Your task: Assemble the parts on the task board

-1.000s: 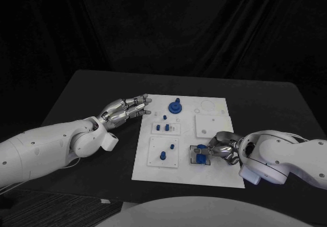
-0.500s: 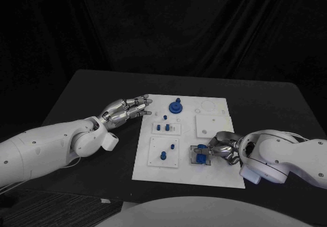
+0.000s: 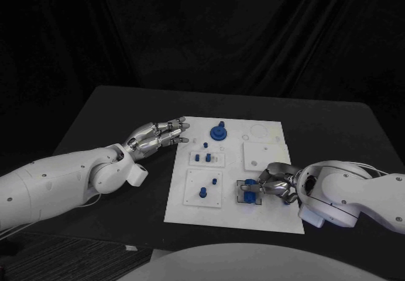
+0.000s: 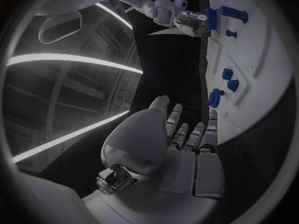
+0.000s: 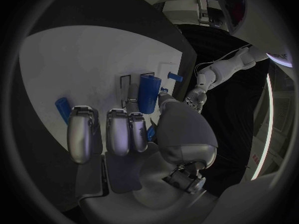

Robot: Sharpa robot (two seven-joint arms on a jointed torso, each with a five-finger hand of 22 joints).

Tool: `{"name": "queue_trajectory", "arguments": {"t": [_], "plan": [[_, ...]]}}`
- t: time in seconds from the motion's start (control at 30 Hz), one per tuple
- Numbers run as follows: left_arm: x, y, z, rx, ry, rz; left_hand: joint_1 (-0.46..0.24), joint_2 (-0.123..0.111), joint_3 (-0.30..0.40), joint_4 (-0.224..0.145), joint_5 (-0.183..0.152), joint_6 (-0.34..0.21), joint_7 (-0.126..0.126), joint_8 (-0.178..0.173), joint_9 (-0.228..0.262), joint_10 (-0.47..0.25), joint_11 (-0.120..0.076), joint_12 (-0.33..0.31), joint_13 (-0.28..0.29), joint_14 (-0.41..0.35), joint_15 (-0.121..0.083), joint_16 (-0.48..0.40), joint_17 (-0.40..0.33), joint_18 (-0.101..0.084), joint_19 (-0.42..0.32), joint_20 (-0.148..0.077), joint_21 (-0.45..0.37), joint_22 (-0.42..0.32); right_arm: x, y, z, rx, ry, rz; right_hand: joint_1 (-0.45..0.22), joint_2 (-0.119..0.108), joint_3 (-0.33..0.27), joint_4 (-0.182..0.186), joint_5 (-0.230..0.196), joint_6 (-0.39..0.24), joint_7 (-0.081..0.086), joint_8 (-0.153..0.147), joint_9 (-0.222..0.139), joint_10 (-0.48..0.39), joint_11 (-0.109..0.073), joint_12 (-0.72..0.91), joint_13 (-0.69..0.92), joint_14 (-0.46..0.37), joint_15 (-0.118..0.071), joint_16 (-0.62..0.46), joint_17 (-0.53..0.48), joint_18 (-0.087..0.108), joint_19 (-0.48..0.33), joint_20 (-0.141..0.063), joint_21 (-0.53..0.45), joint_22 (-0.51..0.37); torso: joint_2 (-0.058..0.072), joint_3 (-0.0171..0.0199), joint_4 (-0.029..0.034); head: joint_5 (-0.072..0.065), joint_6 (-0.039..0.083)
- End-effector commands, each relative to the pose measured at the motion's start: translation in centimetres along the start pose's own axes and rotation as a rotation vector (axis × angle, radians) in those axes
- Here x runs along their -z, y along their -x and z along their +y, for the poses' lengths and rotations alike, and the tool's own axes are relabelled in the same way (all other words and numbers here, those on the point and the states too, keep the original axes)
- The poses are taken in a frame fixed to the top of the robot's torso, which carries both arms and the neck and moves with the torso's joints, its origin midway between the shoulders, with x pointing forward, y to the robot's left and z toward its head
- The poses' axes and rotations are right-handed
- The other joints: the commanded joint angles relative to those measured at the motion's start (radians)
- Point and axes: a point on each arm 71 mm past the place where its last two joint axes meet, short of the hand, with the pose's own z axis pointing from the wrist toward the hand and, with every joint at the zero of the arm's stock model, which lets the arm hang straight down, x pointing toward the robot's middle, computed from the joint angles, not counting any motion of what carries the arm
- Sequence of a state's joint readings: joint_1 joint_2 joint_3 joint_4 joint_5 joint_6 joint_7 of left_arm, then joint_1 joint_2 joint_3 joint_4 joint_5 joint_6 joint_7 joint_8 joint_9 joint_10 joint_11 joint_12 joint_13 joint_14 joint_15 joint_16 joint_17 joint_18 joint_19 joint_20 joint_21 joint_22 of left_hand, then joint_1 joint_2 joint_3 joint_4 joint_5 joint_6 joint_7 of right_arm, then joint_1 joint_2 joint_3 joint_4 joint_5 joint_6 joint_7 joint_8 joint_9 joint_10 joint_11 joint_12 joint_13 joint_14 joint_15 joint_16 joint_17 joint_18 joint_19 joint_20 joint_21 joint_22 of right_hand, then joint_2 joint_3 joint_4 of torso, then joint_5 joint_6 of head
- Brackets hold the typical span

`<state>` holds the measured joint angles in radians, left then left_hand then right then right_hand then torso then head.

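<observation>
While the left robot hand (image 3: pixel 158 136) hovers at the board's (image 3: pixel 263 218) far left corner, fingers spread and holding nothing, the right robot hand (image 3: pixel 271 182) hovers over the board's near right part. Its fingers curl around a blue block (image 3: pixel 249 194) held above dark-edged outlines; the right wrist view shows the block (image 5: pixel 148 93) upright between thumb and fingers. The board lies in the middle of the black surface (image 3: pixel 110 111). A round blue part with a post (image 3: pixel 218 133) stands near the far edge, two small pegs (image 3: pixel 202 157) sit on a plate mid-left, and two more (image 3: pixel 202 192) on the plate nearer the robot.
</observation>
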<state>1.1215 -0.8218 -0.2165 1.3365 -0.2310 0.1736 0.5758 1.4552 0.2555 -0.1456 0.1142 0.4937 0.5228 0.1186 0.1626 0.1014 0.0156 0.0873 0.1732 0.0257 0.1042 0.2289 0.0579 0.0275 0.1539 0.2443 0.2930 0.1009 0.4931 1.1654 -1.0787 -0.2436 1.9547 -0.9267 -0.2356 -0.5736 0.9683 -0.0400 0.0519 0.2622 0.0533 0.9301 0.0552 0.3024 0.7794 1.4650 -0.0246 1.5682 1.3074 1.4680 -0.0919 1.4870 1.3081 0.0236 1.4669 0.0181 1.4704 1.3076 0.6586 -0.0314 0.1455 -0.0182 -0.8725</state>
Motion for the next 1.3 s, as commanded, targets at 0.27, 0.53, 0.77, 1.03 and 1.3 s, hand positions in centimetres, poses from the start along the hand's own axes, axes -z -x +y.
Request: {"name": "queue_trajectory", "arguments": {"t": [0.27,0.53,0.77,1.03,1.3], "plan": [[-0.1,-0.2,0.0,0.013,-0.016,0.009,-0.005,-0.003,0.005,-0.012,0.008,0.015,0.000,0.006,0.002,0.002,0.006,0.008,0.002,0.009,0.002,0.007,0.002,-0.022,0.012,0.001,0.009,0.005,-0.2,-0.4,-0.2,0.027,-0.014,0.015,-0.014,0.002,-0.027,0.021,-0.001,-0.003,-0.002,0.020,0.007,0.106,0.002,0.003,0.263,0.059,0.006,-0.003,0.001,0.004,0.060,0.007,-0.002,0.226,-0.001,0.0003,0.0016,0.001,0.000],[-0.1,-0.2,0.0,0.013,-0.015,0.008,-0.005,-0.003,0.005,-0.012,0.008,0.015,0.000,0.006,0.002,0.002,0.006,0.008,0.002,0.009,0.002,0.007,0.002,-0.022,0.012,0.001,0.009,0.005,-0.1,-0.3,-0.3,0.020,-0.013,0.005,-0.066,0.029,-0.079,0.029,0.000,-0.012,-0.004,0.042,0.013,0.106,0.001,0.003,0.263,0.058,0.005,-0.004,-0.003,0.005,0.059,0.005,-0.004,0.226,-0.001,-0.0001,-0.0002,0.002,0.000],[0.0,-0.1,0.1,0.014,-0.015,0.007,-0.005,-0.002,0.007,-0.013,0.008,0.018,0.000,0.007,0.003,0.003,0.007,0.011,0.002,0.009,0.001,0.007,0.002,-0.022,0.013,0.001,0.009,0.003,0.3,0.1,-0.2,-0.012,0.038,-0.041,-0.059,0.060,-0.098,0.024,0.033,-0.007,-0.008,0.062,0.017,0.106,-0.002,0.003,0.263,0.060,0.002,-0.002,0.003,0.004,0.060,0.004,-0.001,0.227,-0.001,0.0003,0.0001,0.002,0.000],[0.1,0.0,0.1,0.012,-0.015,0.002,-0.006,0.000,0.017,-0.021,0.011,0.026,0.003,0.010,0.003,0.010,0.011,0.031,0.005,0.015,0.001,0.012,0.003,-0.026,0.021,0.000,0.011,0.002,1.9,1.0,0.9,-0.002,0.244,-0.190,0.058,0.066,-0.120,-0.010,0.126,-0.014,-0.013,0.095,0.024,0.106,-0.007,0.003,0.263,0.065,-0.001,0.009,0.029,-0.001,0.068,0.000,0.018,0.234,-0.002,0.0007,0.0010,0.010,0.000],[0.2,0.1,0.1,0.009,-0.020,-0.004,-0.007,-0.002,0.023,-0.027,0.013,0.032,0.004,0.012,0.004,0.017,0.013,0.047,0.007,0.017,-0.002,0.014,0.003,-0.027,0.023,0.000,0.011,-0.003,3.9,2.6,2.3,0.202,0.528,-0.460,0.198,0.042,-0.133,-0.069,0.191,-0.065,0.002,0.090,0.008,0.106,0.005,0.003,0.263,0.069,0.009,0.021,0.062,-0.008,0.078,0.008,0.042,0.242,-0.002,-0.0019,-0.0008,0.009,0.000]]}}
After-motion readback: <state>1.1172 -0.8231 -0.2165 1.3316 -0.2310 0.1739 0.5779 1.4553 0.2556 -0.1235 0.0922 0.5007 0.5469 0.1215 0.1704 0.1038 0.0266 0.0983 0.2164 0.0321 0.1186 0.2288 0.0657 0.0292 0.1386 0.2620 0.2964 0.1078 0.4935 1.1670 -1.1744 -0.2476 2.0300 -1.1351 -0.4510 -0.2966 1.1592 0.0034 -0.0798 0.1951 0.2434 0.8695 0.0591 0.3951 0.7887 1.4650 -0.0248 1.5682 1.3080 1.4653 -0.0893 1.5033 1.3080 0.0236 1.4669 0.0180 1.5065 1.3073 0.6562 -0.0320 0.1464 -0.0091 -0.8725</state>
